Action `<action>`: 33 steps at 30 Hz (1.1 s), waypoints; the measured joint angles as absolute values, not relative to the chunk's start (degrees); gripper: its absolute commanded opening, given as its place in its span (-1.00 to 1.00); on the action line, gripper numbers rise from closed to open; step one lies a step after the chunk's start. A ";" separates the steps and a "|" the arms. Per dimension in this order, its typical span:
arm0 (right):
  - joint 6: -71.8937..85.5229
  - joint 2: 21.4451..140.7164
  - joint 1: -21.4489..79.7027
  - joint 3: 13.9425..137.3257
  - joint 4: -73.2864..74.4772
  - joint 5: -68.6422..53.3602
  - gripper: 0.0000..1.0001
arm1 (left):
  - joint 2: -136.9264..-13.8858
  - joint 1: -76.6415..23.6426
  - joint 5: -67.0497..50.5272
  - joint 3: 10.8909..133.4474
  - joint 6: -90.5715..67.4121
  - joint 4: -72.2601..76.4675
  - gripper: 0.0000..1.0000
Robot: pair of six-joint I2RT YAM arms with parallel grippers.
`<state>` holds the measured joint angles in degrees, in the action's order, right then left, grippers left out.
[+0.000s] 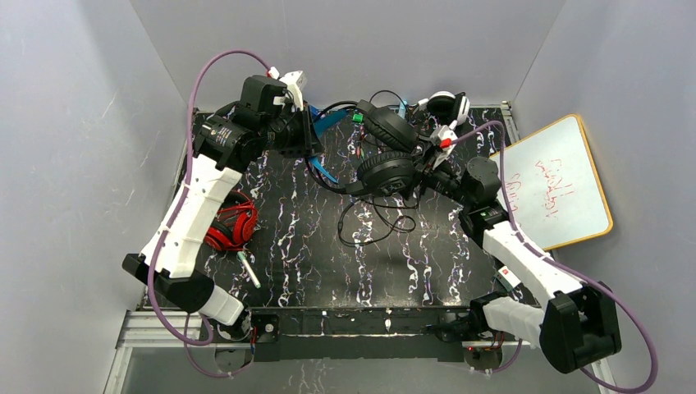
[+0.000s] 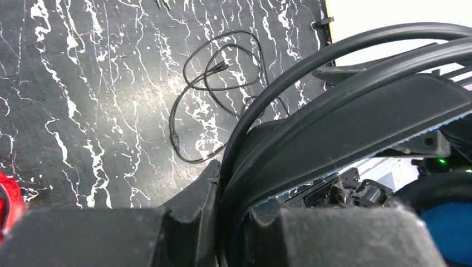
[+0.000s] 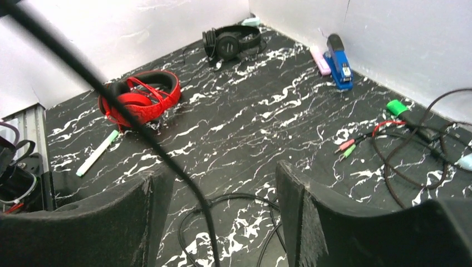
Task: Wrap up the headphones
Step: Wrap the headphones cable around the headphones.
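Note:
A black pair of headphones with a blue-edged headband (image 1: 386, 172) hangs above the back of the mat. My left gripper (image 1: 308, 135) is shut on its headband (image 2: 334, 128), which fills the gap between the fingers (image 2: 234, 222). Its thin black cable (image 1: 373, 223) drops to loose loops on the mat (image 2: 217, 83). My right gripper (image 1: 423, 168) is open just right of the ear cups. The cable (image 3: 183, 172) runs slantwise between its fingers (image 3: 222, 211), untouched. A red pair (image 3: 142, 97) lies at the left (image 1: 231, 226). An all-black pair (image 3: 231, 41) lies in the far left corner.
A white marker (image 1: 249, 269) lies near the red pair. A blue stapler (image 3: 338, 69), a pink block and more cables with green and pink plugs (image 3: 398, 108) lie along the back wall. A black-and-white headset (image 1: 447, 105) sits at the back right. A whiteboard (image 1: 558, 180) leans right.

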<state>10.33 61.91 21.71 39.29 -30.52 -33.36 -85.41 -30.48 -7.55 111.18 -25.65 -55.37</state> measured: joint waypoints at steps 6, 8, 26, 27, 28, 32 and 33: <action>10.44 64.95 21.69 39.33 -30.57 -33.47 -0.67 | -85.41 -30.48 -8.29 111.18 -25.78 -55.37 -1.00; 10.76 64.97 21.58 39.33 -30.50 -33.61 -0.58 | -85.41 -30.48 -8.29 111.18 -25.78 -55.37 -1.00; 10.55 58.94 20.88 40.34 -27.92 -29.95 -0.97 | -85.41 -30.48 -8.19 109.69 -25.69 -55.02 -1.00; 10.57 58.78 20.88 40.40 -27.66 -29.32 -0.97 | -85.41 -30.48 -8.29 108.73 -25.56 -54.65 -1.00; 10.57 58.54 20.88 40.45 -27.31 -28.56 -0.97 | -85.41 -30.48 -8.49 107.55 -25.47 -54.28 -1.00; 10.74 56.71 20.88 42.19 -24.03 -21.96 -0.97 | -85.41 -30.48 -8.95 101.03 -24.32 -52.45 -1.00; 10.70 56.42 20.88 43.35 -23.00 -20.53 -0.97 | -85.41 -30.48 -8.80 98.87 -23.79 -51.94 -1.00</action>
<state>10.70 56.42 20.88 43.35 -23.00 -20.53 -85.41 -30.48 -8.80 98.87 -23.79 -51.94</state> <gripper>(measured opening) 0.053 0.118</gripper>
